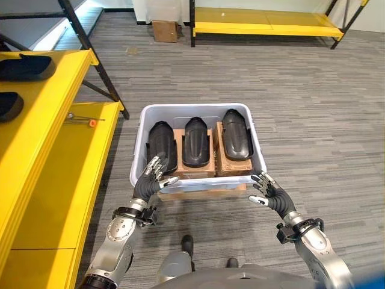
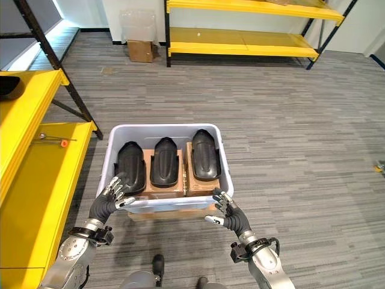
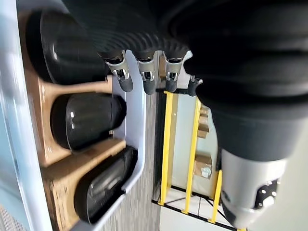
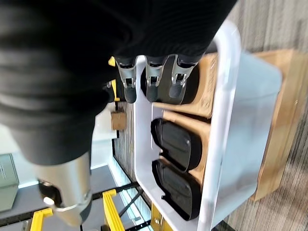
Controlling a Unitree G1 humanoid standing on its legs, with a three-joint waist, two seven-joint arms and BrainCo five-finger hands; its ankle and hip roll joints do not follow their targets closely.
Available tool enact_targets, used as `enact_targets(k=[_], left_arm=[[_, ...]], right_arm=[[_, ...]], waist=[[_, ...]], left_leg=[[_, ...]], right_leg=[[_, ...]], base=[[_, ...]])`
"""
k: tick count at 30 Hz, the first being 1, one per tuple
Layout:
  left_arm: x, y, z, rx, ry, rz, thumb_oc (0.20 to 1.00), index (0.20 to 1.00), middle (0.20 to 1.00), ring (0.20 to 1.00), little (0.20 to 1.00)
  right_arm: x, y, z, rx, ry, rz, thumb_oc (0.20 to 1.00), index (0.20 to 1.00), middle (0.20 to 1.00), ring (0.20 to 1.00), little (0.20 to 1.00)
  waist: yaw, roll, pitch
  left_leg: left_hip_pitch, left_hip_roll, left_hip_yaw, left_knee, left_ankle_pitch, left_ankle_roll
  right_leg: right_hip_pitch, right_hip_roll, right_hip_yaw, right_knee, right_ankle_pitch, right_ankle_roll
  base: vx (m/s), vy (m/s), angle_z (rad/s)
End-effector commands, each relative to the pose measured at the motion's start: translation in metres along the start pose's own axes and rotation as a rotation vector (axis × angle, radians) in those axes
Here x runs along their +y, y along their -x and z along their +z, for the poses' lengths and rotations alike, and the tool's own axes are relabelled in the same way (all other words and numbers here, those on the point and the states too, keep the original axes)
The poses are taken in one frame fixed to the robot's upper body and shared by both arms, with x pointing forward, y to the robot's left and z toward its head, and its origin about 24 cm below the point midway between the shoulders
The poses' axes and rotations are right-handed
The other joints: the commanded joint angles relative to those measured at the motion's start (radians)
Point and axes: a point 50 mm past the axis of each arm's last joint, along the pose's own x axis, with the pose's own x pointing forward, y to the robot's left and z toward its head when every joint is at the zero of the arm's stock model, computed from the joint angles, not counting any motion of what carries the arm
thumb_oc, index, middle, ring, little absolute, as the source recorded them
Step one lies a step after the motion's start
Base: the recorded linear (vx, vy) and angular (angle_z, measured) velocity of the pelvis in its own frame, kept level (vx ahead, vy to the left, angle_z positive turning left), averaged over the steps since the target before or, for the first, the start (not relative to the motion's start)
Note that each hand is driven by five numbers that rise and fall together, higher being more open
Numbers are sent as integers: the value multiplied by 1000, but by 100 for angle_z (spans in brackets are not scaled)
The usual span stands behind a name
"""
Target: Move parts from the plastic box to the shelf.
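Note:
A pale plastic box sits on a cardboard slab on the carpet in front of me. Inside lie three black moulded parts: left part, middle part and right part, resting on brown cardboard inserts. My left hand hovers at the box's near left corner, fingers straight, holding nothing. At the near right corner my right hand is held with relaxed fingers, also empty. The yellow shelf runs along my left, with two dark parts on its upper level.
Thin metal rods and a small round orange piece lie on the lower yellow shelf. Black shelf uprights stand beside the box's far left. Another yellow rack and a cardboard carton stand at the far wall. Grey carpet spreads to the right.

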Motion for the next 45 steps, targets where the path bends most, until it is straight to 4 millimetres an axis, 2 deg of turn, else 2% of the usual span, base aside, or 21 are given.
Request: enact_targets(k=[1, 2, 3, 6, 8, 12, 13, 16, 17, 19, 23, 25, 29, 30, 31, 35, 36, 38, 41, 42, 45], left_arm=[[-1, 7, 16, -87, -27, -22, 1000, 1000, 1000, 1000, 1000], [-1, 7, 16, -87, -27, -22, 1000, 1000, 1000, 1000, 1000], [-1, 5, 17, -86, -40, -29, 1000, 1000, 1000, 1000, 1000], [-1, 4, 19, -91, -52, -34, 1000, 1000, 1000, 1000, 1000], [0, 2, 22, -104, -73, -35, 1000, 1000, 1000, 1000, 1000], [1, 1, 25, -120, -80, -28, 1000, 1000, 1000, 1000, 1000], [2, 2, 26, -126, -71, -25, 1000, 1000, 1000, 1000, 1000], [4, 4, 25, -123, -73, -8, 1000, 1000, 1000, 1000, 1000], [4, 4, 25, -123, -73, -8, 1000, 1000, 1000, 1000, 1000], [2, 6, 22, -121, -67, -14, 1000, 1000, 1000, 1000, 1000], [-3, 8, 18, -109, -22, -35, 1000, 1000, 1000, 1000, 1000], [-4, 7, 19, -116, -19, -42, 1000, 1000, 1000, 1000, 1000], [-7, 1, 30, -166, -23, -48, 1000, 1000, 1000, 1000, 1000], [-9, -2, 36, -195, -10, -52, 1000, 1000, 1000, 1000, 1000], [-9, -2, 36, -196, -10, -51, 1000, 1000, 1000, 1000, 1000], [-11, -6, 52, -267, -19, -63, 1000, 1000, 1000, 1000, 1000], [-11, -7, 53, -268, -20, -62, 1000, 1000, 1000, 1000, 1000], [-13, -9, 63, -316, -18, -72, 1000, 1000, 1000, 1000, 1000], [-15, -11, 71, -348, -11, -75, 1000, 1000, 1000, 1000, 1000], [-17, -13, 81, -390, -11, -83, 1000, 1000, 1000, 1000, 1000], [-18, -16, 96, -454, -10, -91, 1000, 1000, 1000, 1000, 1000]], right_arm=[[0, -5, 18, -92, 27, 21, 1000, 1000, 1000, 1000, 1000], [0, -5, 18, -92, 27, 21, 1000, 1000, 1000, 1000, 1000], [1, -7, 20, -99, 45, 30, 1000, 1000, 1000, 1000, 1000], [2, -9, 24, -113, 52, 32, 1000, 1000, 1000, 1000, 1000], [2, -11, 29, -138, 64, 35, 1000, 1000, 1000, 1000, 1000], [3, -12, 39, -188, 66, 30, 1000, 1000, 1000, 1000, 1000], [3, -13, 43, -203, 69, 31, 1000, 1000, 1000, 1000, 1000], [1, -13, 46, -216, 85, 24, 1000, 1000, 1000, 1000, 1000], [1, -13, 46, -216, 85, 24, 1000, 1000, 1000, 1000, 1000], [-1, -9, 50, -235, 93, 21, 1000, 1000, 1000, 1000, 1000], [-11, -8, 63, -276, 158, 3, 1000, 1000, 1000, 1000, 1000], [-14, -9, 66, -288, 182, -20, 1000, 1000, 1000, 1000, 1000], [-21, -20, 91, -379, 329, -80, 1000, 1000, 1000, 1000, 1000], [-20, -27, 109, -451, 390, -87, 1000, 1000, 1000, 1000, 1000], [-20, -27, 109, -452, 391, -87, 1000, 1000, 1000, 1000, 1000], [-16, -42, 151, -618, 466, -125, 1000, 1000, 1000, 1000, 1000], [-16, -43, 152, -620, 467, -125, 1000, 1000, 1000, 1000, 1000], [-7, -52, 182, -739, 494, -140, 1000, 1000, 1000, 1000, 1000], [1, -63, 198, -799, 485, -152, 1000, 1000, 1000, 1000, 1000], [6, -74, 216, -844, 489, -188, 1000, 1000, 1000, 1000, 1000], [7, -93, 239, -878, 473, -258, 1000, 1000, 1000, 1000, 1000]], waist=[[3, -13, -47], [3, -13, -48], [-3, -4, -35], [-11, 5, -21], [-19, 22, 5], [-32, 35, 25], [-37, 26, 34], [-43, 12, 45], [-43, 13, 47], [-50, -19, 45], [-48, -9, 38], [-50, -5, 44], [-49, 10, 84], [-43, 17, 99], [-44, 17, 99], [-25, 27, 128], [-25, 26, 129], [-11, 32, 145], [0, 34, 160], [14, 40, 173], [31, 51, 195]], left_leg=[[-96, 24, 19, 111, -73, -20], [-97, 23, 18, 112, -73, -19], [-86, 3, 3, 106, -85, 3], [-76, -8, -7, 99, -88, 18], [-63, -5, -15, 96, -90, 27], [-31, 15, -29, 83, -102, 3], [-20, 31, -35, 83, -114, -18], [0, 48, -39, 92, -132, -39], [3, 49, -38, 93, -133, -39], [7, 73, -43, 104, -135, -67], [2, 142, -74, 53, -86, -103], [-8, 154, -80, 49, -76, -109], [-48, 188, -92, 39, -45, -119], [-66, 196, -96, 39, -38, -121], [-68, 197, -96, 39, -38, -122], [-103, 202, -97, 42, -29, -123], [-105, 202, -96, 43, -29, -123], [-127, 201, -96, 49, -27, -123], [-141, 197, -97, 50, -25, -121], [-156, 192, -98, 50, -23, -121], [-179, 183, -99, 56, -19, -120]], right_leg=[[-9, -86, -29, 78, 21, 66], [-10, -88, -29, 81, 20, 67], [-81, -101, -17, 210, 76, 73], [-140, -104, -1, 315, 123, 69], [-188, -93, 2, 402, 123, 64], [-224, -131, 2, 287, 66, 48], [-241, -170, 19, 152, 86, 62], [-255, -200, 27, 65, 144, 87], [-250, -199, 27, 60, 146, 87], [-222, -180, 40, 49, 132, 100], [-210, -118, -12, 60, 77, 78], [-217, -109, -20, 68, 66, 72], [-283, -80, -20, 121, 35, 55], [-315, -73, -15, 147, 28, 54], [-318, -73, -14, 150, 27, 53], [-376, -69, -10, 190, 24, 52], [-379, -69, -9, 193, 23, 52], [-405, -70, -4, 206, 25, 51], [-424, -73, -1, 211, 30, 51], [-441, -77, 4, 211, 36, 49], [-458, -86, 7, 205, 49, 48]], base=[[69, 107, 15], [81, 198, 6], [48, 152, 4], [54, 159, 9], [49, 97, 12], [92, -78, 10], [101, -183, 3], [88, -180, 3], [97, -230, 18], [81, -262, 29], [64, -267, 34], [-28, -163, 7], [-88, -130, -4], [-74, -90, -11], [-71, -74, -12], [-69, -44, -2], [-53, -19, -1], [-68, -21, 2], [-70, -6, 2], [-95, 16, 10], [-80, 31, 0]])
